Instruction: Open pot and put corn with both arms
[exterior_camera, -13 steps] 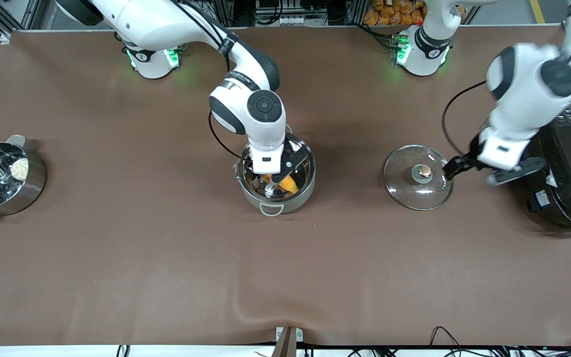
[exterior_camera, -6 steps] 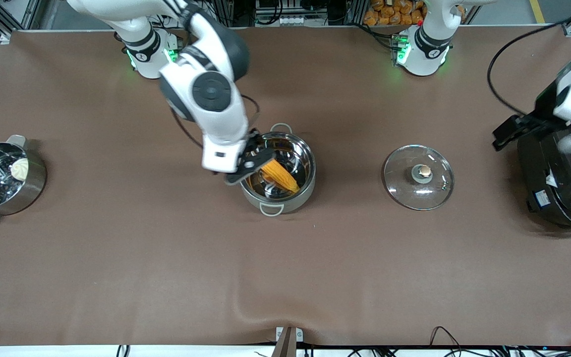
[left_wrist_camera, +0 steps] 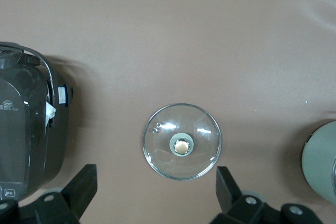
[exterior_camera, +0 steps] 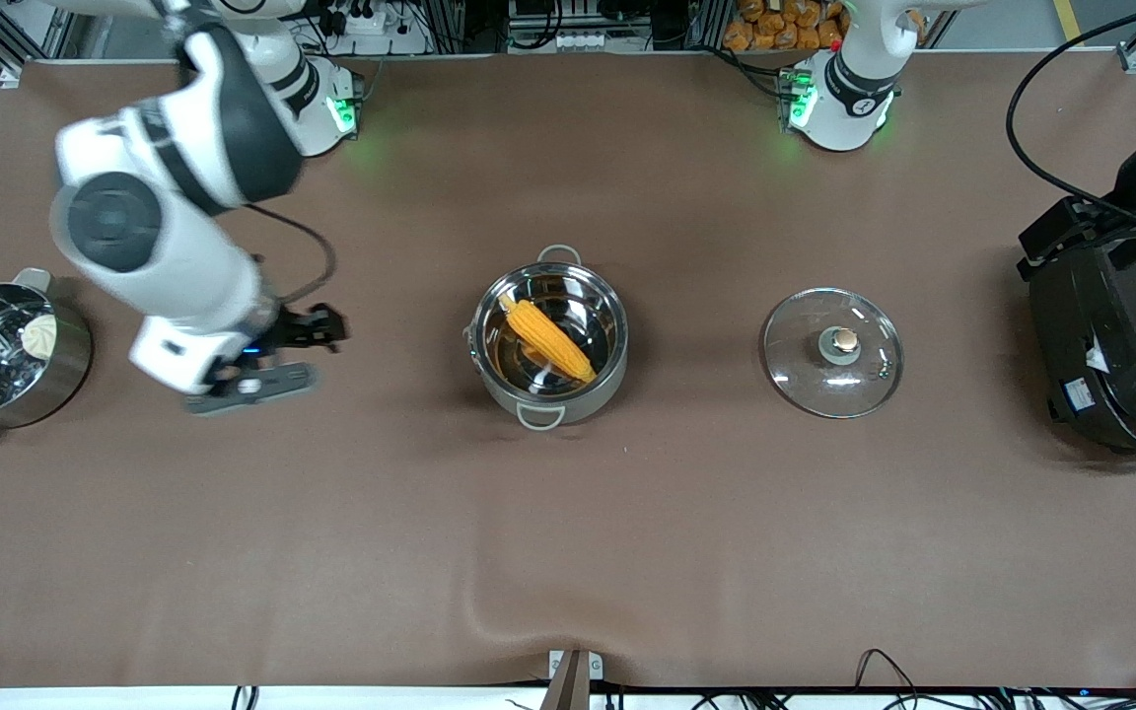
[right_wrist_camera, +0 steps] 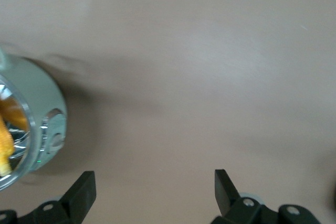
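The steel pot [exterior_camera: 610, 380] stands open mid-table with the yellow-orange corn [exterior_camera: 548, 340] lying inside it. Its glass lid [exterior_camera: 805, 380] with the bronze knob lies flat on the cloth beside the pot, toward the left arm's end. My right gripper [exterior_camera: 319, 330] is open and empty over bare cloth between the steamer pot and the pot. Its wrist view shows the pot's side [right_wrist_camera: 37, 114] and a bit of corn [right_wrist_camera: 5, 135]. My left gripper [exterior_camera: 1049, 242] is open and empty, up over the black cooker's edge. Its wrist view looks down on the lid [left_wrist_camera: 202, 153].
A steel steamer pot [exterior_camera: 65, 380] with a white bun [exterior_camera: 38, 335] stands at the right arm's end. A big black cooker [exterior_camera: 1120, 355] stands at the left arm's end and also shows in the left wrist view [left_wrist_camera: 26, 129]. The cloth has a ridge near the front edge.
My right gripper let go of the corn, lifted out of the pot and swung toward the steamer pot. My left gripper drew back from the lid to over the cooker.
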`<act>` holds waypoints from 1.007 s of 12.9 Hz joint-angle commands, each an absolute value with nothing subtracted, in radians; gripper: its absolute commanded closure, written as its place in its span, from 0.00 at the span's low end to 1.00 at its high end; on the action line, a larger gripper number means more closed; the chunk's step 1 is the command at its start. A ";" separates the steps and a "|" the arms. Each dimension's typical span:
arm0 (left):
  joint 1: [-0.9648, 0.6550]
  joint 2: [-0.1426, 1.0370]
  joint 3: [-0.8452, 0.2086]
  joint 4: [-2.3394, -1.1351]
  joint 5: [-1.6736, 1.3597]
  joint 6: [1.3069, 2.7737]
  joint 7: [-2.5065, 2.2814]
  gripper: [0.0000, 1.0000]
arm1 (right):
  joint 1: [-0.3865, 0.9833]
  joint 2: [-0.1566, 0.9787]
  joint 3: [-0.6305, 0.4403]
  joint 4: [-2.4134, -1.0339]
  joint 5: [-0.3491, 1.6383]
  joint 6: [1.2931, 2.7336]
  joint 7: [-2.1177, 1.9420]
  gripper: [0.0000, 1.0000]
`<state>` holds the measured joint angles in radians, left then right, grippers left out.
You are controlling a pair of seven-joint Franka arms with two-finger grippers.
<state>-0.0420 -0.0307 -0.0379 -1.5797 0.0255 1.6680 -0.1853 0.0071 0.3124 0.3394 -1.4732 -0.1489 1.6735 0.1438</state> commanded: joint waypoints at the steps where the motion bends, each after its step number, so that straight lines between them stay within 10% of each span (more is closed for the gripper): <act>1: -0.032 0.004 -0.051 -1.504 0.037 1.615 -0.166 0.00 | 0.009 0.198 0.215 -1.547 -0.068 1.640 0.088 0.00; 7: -0.026 0.020 -0.051 -1.465 0.025 1.583 -0.155 0.00 | 0.006 0.022 -0.023 -1.667 0.027 1.628 -0.164 0.00; 13: -0.032 0.020 -0.054 -1.465 0.023 1.583 -0.155 0.00 | -0.063 -0.029 -0.046 -1.663 0.037 1.563 -0.103 0.00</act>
<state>-0.0406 0.0071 -0.0461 -1.4959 0.0255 1.6082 -0.1820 -0.0378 0.0011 -0.0559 -1.6345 0.0119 1.5612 -0.1473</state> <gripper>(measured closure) 0.000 0.000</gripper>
